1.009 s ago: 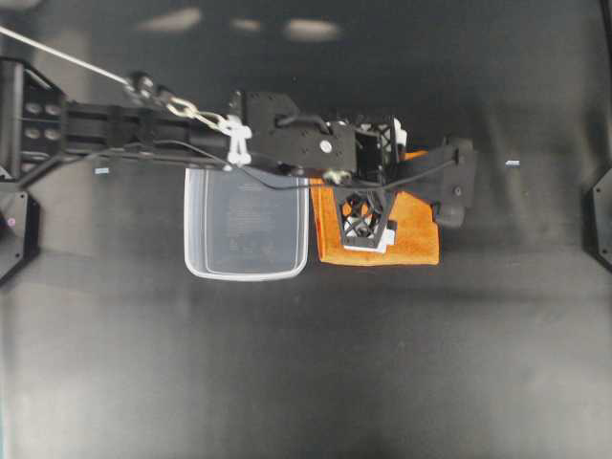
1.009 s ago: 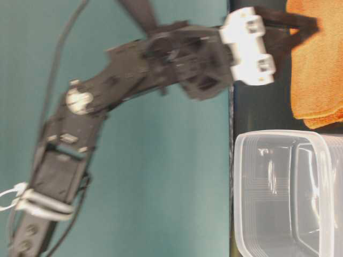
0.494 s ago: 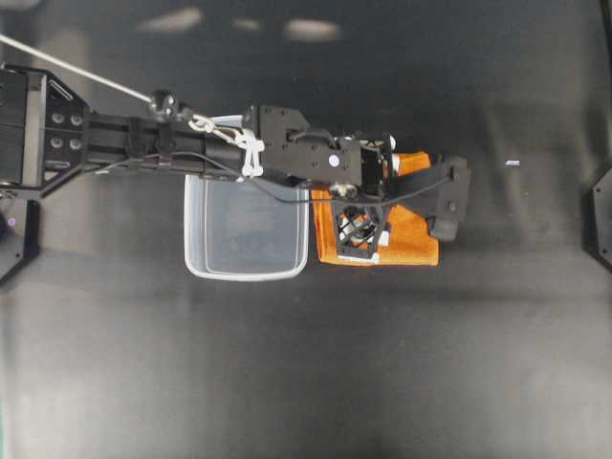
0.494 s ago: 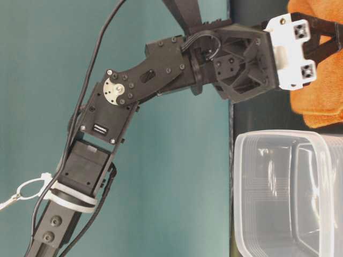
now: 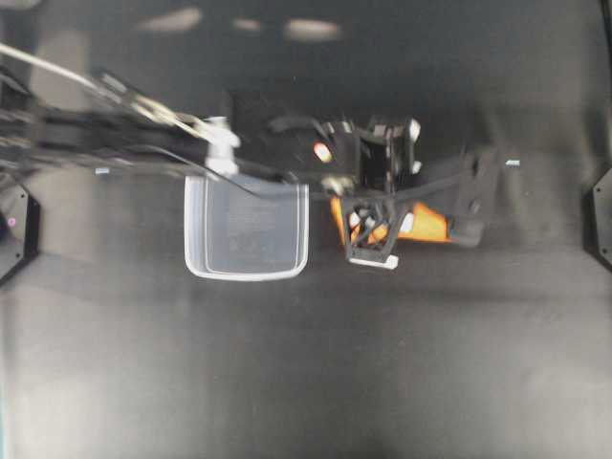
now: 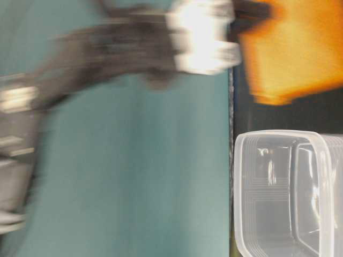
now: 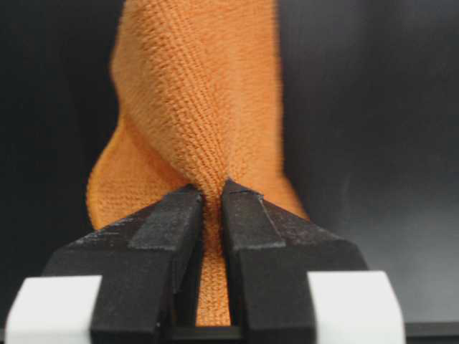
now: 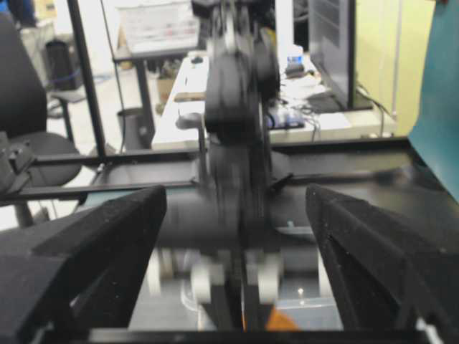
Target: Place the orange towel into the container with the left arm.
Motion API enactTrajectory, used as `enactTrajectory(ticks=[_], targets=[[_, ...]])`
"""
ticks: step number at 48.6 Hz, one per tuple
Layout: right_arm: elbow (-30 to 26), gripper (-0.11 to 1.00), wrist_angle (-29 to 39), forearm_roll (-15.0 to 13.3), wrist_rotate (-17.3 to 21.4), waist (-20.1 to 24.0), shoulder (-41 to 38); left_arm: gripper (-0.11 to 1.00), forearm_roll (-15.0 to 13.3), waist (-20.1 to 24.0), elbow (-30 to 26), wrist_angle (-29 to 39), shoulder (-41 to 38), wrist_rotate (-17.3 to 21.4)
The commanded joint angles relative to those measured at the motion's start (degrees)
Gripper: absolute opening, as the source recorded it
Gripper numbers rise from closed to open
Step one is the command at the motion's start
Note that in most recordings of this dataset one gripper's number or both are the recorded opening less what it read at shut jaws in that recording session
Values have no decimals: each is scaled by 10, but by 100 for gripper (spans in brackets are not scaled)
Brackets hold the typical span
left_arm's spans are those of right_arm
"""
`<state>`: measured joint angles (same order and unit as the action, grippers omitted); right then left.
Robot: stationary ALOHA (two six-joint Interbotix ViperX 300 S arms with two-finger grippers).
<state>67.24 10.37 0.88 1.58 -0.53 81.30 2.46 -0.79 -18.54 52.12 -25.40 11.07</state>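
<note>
The orange towel [image 7: 197, 107] is pinched in a bunched fold between the nearly closed fingers of the left gripper [image 7: 210, 197], cloth hanging from the tips; the towel [image 5: 426, 225] is seen just right of the container [image 5: 247, 229], apart from its right rim; the tub's interior is uncovered, with bare black table [image 5: 306, 363] on its near side; the left arm [image 5: 143, 143] is blurred across the tub's far edge; the right gripper [image 8: 237, 236] is held wide apart, nothing between its fingers.

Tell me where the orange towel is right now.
In the overhead view, the orange towel sits right of the container, bunched and pinched in the left claw.
</note>
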Motion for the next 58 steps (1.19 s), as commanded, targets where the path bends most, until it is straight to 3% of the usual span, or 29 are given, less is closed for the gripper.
enactTrajectory(ticks=[1,12,24,32,39,58], targets=[[-4,76,-5,0,-1,-1,-3,5,1,-4,-18,40,84,-1],[-4,76,-6,0,-1,-1,-2,5,1,8,82,156,191,-4],[2,76,-23,1,-1,-1,-3,5,1,9,258,76,273,-24],[2,76,-33,1,-1,-1,-3,5,1,24,341,40,317,-26],[2,76,-36,0,-1,-1,-3,5,1,26,364,33,317,-26],[4,76,-39,1,0,-11,-4,5,1,32,361,12,301,-33]])
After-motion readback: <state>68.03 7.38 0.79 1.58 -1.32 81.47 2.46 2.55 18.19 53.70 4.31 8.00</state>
